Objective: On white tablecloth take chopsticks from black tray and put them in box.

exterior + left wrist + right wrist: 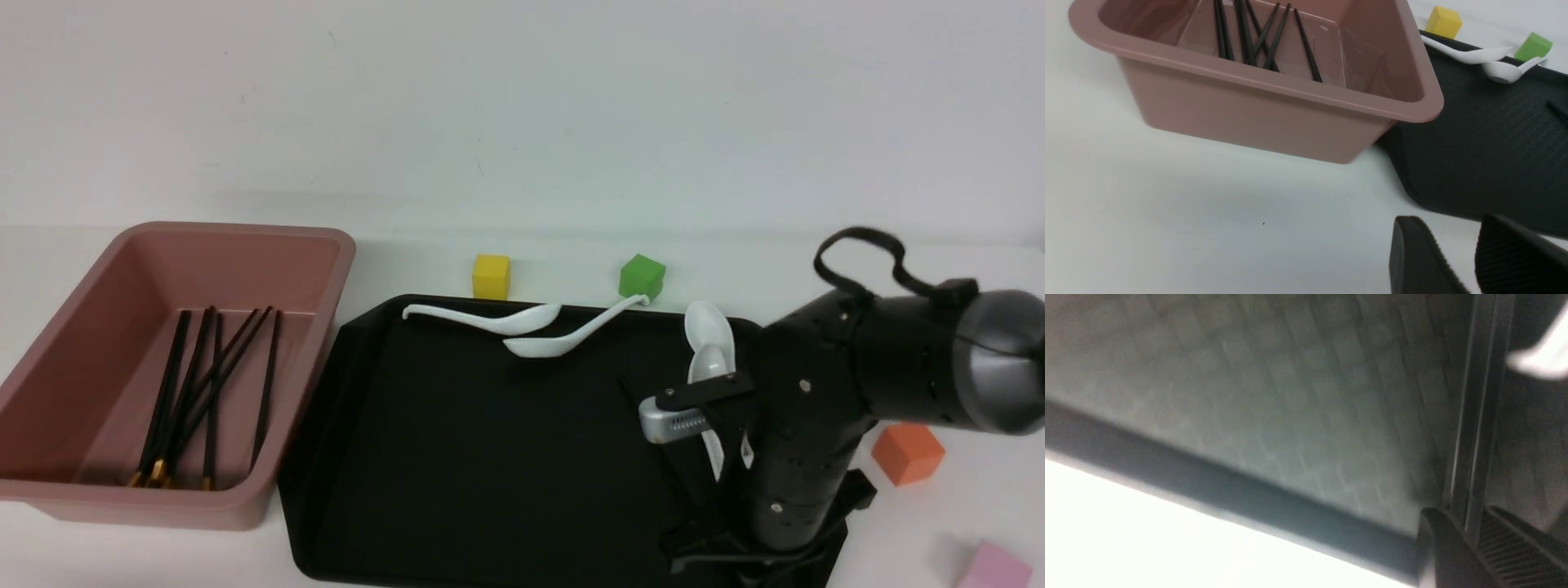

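The black tray [490, 457] lies on the white tablecloth [1167, 204]. Left of it stands the pink box [245, 233] with several black, gold-ended chopsticks [204, 384] lying inside. My right arm [800, 441] leans down over the tray's near right corner and hides its own jaws in the front view. In the right wrist view my right gripper [1470, 535] is shut on two thin dark chopsticks [1472, 416] just above the tray floor [1290, 396]. My left gripper [1457, 249] hangs open over bare cloth near the box [1274, 110], holding nothing.
Two white spoons [490, 318] [571, 331] lie along the tray's far rim, and two more [709, 343] sit beside my right arm. Past the tray stand a yellow cube [491, 276] and a green cube [642, 276]. An orange cube [906, 453] and a pink cube [992, 567] are at the right.
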Controlling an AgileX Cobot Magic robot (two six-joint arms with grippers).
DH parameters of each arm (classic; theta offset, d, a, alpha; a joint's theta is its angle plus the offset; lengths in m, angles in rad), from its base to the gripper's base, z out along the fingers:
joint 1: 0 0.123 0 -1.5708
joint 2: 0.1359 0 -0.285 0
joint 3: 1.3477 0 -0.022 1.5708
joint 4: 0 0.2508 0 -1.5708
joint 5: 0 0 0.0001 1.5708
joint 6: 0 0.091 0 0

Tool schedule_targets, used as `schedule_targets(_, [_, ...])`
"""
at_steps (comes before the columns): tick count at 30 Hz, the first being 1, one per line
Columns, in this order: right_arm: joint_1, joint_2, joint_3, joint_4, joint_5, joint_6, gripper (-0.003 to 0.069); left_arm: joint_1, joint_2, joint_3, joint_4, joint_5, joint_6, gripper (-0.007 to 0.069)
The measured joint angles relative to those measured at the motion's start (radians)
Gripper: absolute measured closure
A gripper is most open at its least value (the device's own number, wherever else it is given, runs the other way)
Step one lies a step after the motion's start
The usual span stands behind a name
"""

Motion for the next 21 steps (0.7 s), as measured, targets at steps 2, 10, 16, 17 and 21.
schedule_targets(2, [0.000,-0.012,-0.012,0.000,0.036,0.000,0.0542,0.000,0.000,0.000,0.000,0.000,0.000,0.0386])
schedule_targets(10, [0.000,-0.079,-0.117,0.000,0.224,-0.054,0.0542,0.000,0.000,0.000,0.000,0.000,0.000,0.0386])
schedule_targets(16, [0.000,-0.105,-0.293,0.036,0.355,-0.076,0.0542,0.000,0.000,0.000,0.000,0.000,0.000,0.0386])
schedule_targets(17, [0.000,-0.105,-0.326,0.053,0.358,-0.077,0.0542,0.000,0.000,0.000,0.000,0.000,0.000,0.0386])
schedule_targets(21, [0.001,-0.104,-0.433,0.170,0.300,-0.132,0.0542,0.000,0.000,0.000,0.000,0.000,0.000,0.0386])
